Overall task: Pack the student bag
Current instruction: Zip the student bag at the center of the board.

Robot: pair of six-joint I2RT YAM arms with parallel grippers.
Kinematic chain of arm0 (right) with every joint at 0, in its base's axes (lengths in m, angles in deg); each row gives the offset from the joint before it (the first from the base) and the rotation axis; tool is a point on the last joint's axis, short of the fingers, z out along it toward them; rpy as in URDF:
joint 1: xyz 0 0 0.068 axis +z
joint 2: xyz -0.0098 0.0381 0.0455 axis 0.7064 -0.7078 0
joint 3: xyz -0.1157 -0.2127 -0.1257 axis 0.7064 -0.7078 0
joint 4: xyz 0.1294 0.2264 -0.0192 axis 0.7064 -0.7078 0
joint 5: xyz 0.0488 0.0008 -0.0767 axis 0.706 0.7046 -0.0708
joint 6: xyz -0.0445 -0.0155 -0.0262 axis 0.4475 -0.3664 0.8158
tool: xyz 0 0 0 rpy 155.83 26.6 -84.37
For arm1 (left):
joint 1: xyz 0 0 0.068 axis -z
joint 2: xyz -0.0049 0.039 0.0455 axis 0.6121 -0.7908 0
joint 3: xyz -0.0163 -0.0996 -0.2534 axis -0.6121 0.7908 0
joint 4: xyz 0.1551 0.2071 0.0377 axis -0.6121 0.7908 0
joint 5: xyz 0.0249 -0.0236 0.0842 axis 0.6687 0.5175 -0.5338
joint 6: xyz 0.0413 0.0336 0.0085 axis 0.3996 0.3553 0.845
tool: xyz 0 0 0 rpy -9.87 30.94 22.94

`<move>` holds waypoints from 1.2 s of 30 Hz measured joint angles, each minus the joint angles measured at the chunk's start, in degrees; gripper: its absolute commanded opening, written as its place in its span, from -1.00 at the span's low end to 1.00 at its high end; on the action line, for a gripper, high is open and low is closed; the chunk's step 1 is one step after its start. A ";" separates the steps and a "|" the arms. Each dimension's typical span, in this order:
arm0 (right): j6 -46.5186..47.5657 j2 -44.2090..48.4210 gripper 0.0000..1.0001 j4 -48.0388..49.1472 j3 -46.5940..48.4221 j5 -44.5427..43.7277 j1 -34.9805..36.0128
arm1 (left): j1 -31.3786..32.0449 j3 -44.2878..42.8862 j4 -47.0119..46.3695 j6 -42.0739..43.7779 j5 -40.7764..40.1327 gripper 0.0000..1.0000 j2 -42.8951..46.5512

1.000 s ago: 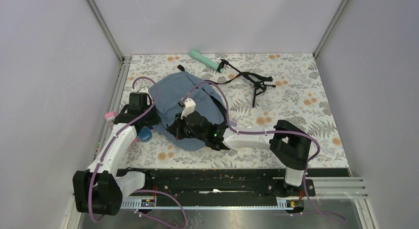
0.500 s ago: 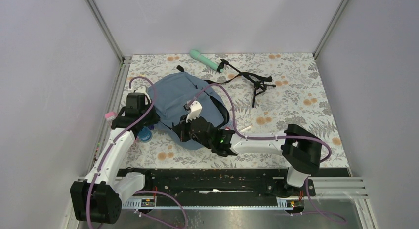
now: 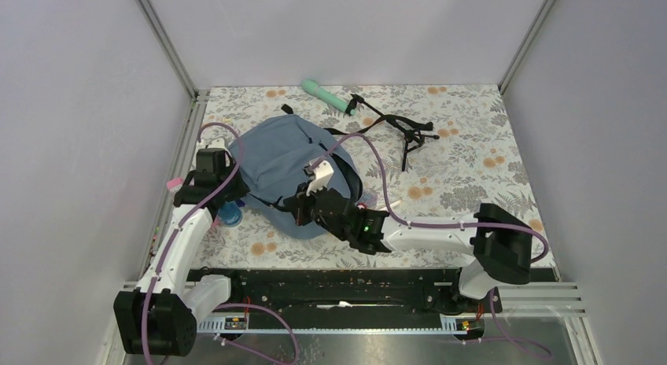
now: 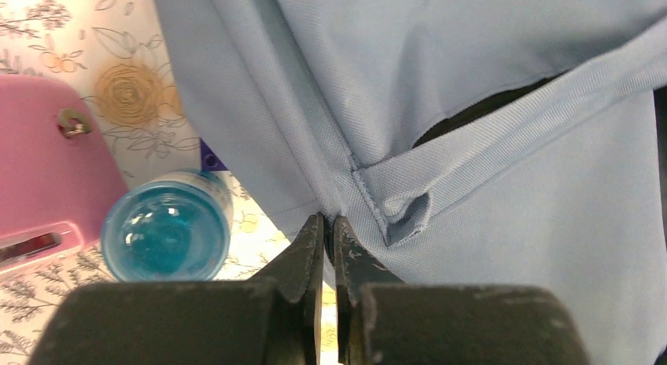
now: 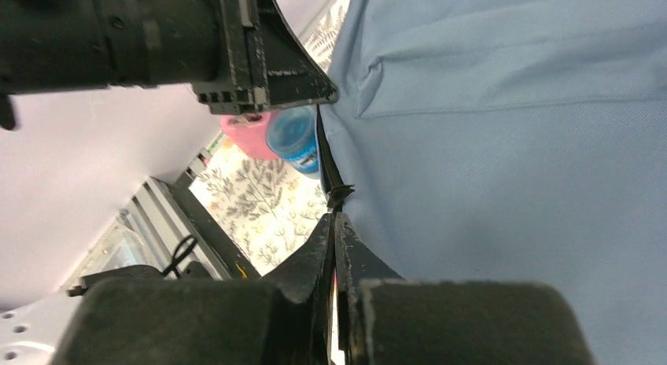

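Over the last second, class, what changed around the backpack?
The right arm swung rightward, its jaws staying shut at the backpack's near edge; the left arm eased leftward, jaws still pinching the fabric. Nothing was released. The mint-green tube, black tripod and blue jar stayed put.

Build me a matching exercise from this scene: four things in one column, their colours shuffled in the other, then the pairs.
Things:
1. student bag
2. tube at the far edge of the table
3. spindly stand right of the tube
4. case at the table's left edge

Colours:
A. pink
B. black
C. slate blue
D. mint green

Pairs: 1-C, 2-D, 3-B, 4-A
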 measured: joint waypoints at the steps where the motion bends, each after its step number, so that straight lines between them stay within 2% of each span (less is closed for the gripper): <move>1: 0.15 0.76 -1.00 0.13 -0.07 -0.35 0.11 | -0.48 0.00 0.20 0.04 -0.48 -1.00 0.00; 10: 1.81 5.14 -0.96 3.28 -1.36 -2.89 1.20 | -1.90 0.00 0.20 0.15 -2.01 -1.00 0.02; 15: 3.61 3.69 -0.21 1.44 0.20 0.55 1.09 | -1.92 0.00 -0.07 0.46 -1.51 -1.00 0.85; 17: 3.98 1.70 0.14 -1.03 2.82 3.63 0.57 | -1.95 0.02 -0.15 0.50 -1.36 -1.00 1.07; 19: 3.72 0.61 0.26 -2.51 4.28 6.34 -0.28 | -1.97 0.02 -0.15 0.52 -1.29 -1.00 1.09; 25: 3.32 -1.07 0.28 -7.48 7.41 11.89 -3.76 | -2.08 0.04 -0.20 0.74 -0.52 -1.00 1.09; 36: 2.99 -10.23 0.03 -14.73 18.16 15.78 -3.98 | -2.19 0.04 -0.22 0.98 0.00 -1.00 1.09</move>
